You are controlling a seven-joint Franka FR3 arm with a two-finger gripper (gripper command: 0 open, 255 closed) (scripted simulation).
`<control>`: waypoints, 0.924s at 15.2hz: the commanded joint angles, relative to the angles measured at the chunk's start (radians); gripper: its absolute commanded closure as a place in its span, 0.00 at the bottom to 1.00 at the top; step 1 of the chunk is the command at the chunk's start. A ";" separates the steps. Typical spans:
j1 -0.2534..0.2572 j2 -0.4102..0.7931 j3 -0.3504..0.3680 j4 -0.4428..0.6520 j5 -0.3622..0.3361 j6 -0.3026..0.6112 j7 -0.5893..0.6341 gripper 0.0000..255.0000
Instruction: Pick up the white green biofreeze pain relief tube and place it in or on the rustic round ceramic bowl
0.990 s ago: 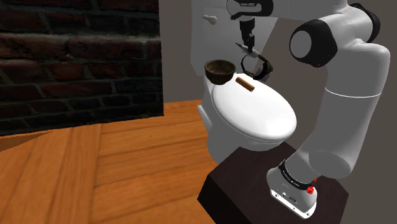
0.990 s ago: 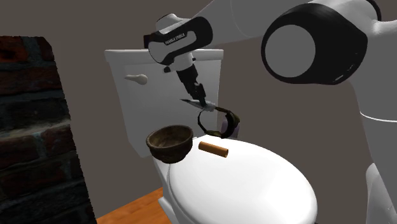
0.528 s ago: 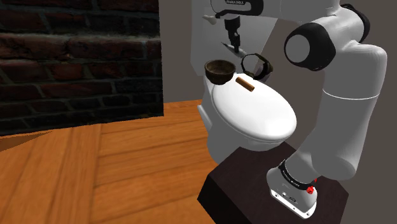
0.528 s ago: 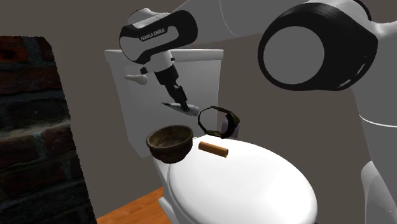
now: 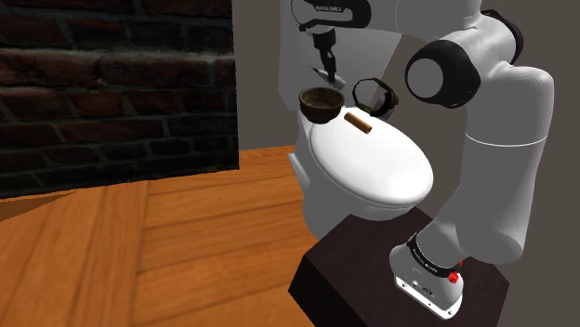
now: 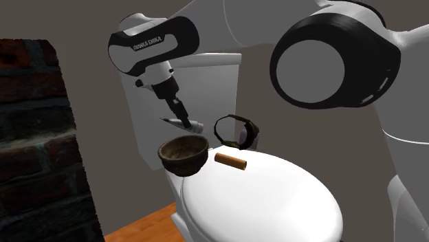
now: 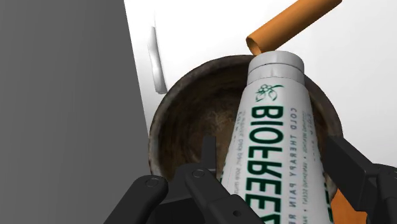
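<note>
white arm [image 5: 493, 167] rises from its stand [image 5: 344, 279] and folds over the toilet [image 5: 381, 172], wrist high near the tank. that height looks chosen to keep the load above the bowl's rim.

closed lid is the work surface here; all the small things sit at its tank end.

brown bowl [image 5: 321, 102] stands upright at the lid's back corner, mouth up, so a release from above should land inside.

black looped strap [image 5: 374, 96] stands on edge just beside the bowl, toward the shoulder view's right. not part of the job, but near enough to get knocked.

tube [image 7: 270, 140], white with green lettering, is off the lid and in the air. wrist view has its length over the bowl's hollow, cap toward the far rim.

brown cylinder [image 5: 358, 123] lies flat on the lid, near the bowl but apart from it.

end effector [image 7: 273, 165] is clamped on the tube's lower body — fingers [image 7: 208, 167] pinching it from either side.

judgement: carry about done, letting go remains — the tube is long for this bowl and may end up propped on the rim.
</note>
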 commanded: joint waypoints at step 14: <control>0.012 0.003 0.007 -0.141 0.001 0.138 0.037 1.00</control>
